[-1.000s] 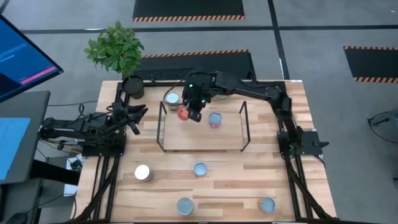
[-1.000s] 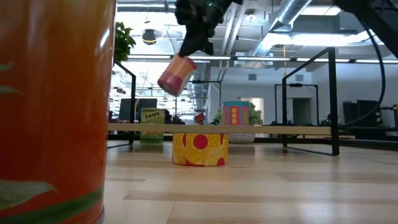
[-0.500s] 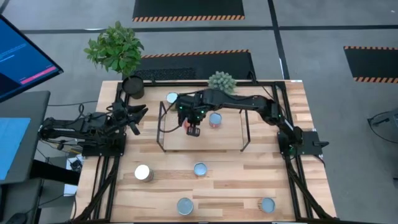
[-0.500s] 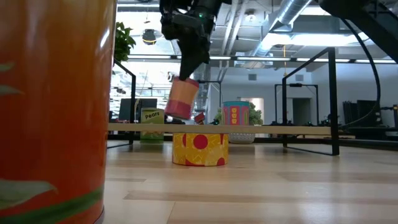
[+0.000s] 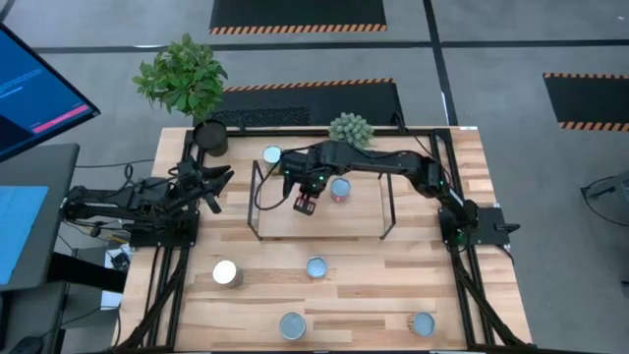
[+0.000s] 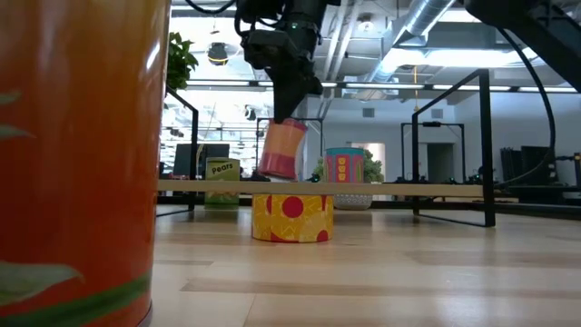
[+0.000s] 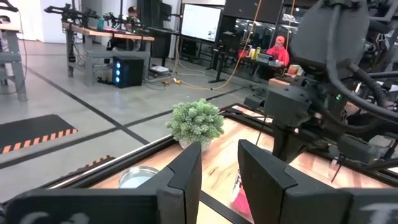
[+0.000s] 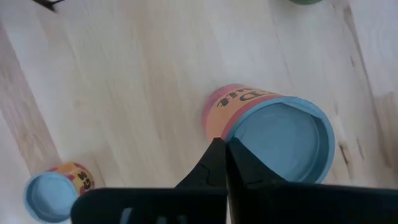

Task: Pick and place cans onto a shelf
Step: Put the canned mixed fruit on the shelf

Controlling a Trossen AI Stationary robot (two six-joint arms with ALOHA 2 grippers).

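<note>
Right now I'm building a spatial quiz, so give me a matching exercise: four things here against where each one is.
Things:
1. pink-and-orange can
2. white-topped can
3. left gripper
4. small bushy plant

Places:
A. on the tabletop outside the shelf, on the left arm's side
B. at the table's back edge, behind the shelf
C. tilted in the right gripper, over the shelf board
D. open, near the black pot

Pairs: 1-C, 2-A, 3-D, 4-B

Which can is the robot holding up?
The pink-and-orange can, pinched by the right gripper above the shelf. All other cans stand alone.
</note>
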